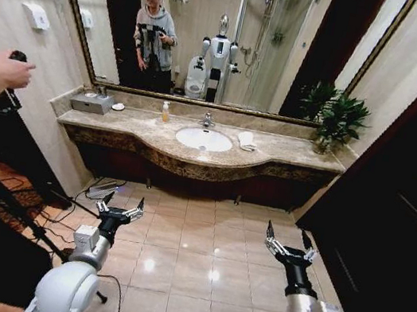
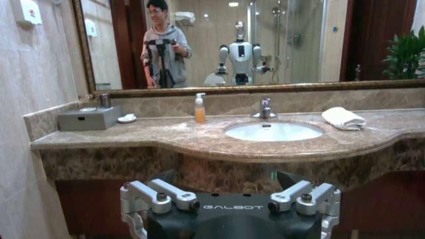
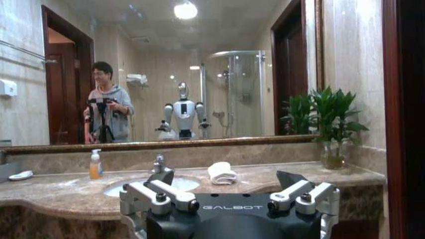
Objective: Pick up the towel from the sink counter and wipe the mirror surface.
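The towel (image 1: 247,139) is a small white folded cloth lying on the sink counter (image 1: 290,151), just right of the oval white basin (image 1: 203,139). It also shows in the left wrist view as the towel (image 2: 343,118) and in the right wrist view as the towel (image 3: 222,173). The wide mirror (image 1: 213,36) rises behind the counter and reflects me. My left gripper (image 1: 122,209) and right gripper (image 1: 290,243) are held open and empty, higher than the counter top but well short of it. Each wrist view shows its own spread jaws, the left gripper (image 2: 230,194) and the right gripper (image 3: 229,194).
A soap bottle (image 1: 165,110), a grey box (image 1: 91,102) and a small white dish (image 1: 118,106) stand on the counter's left part, and a potted plant (image 1: 336,118) at its right end. Tripod legs and cables (image 1: 62,207) lie on the floor at left. Dark cabinetry (image 1: 403,198) lines the right.
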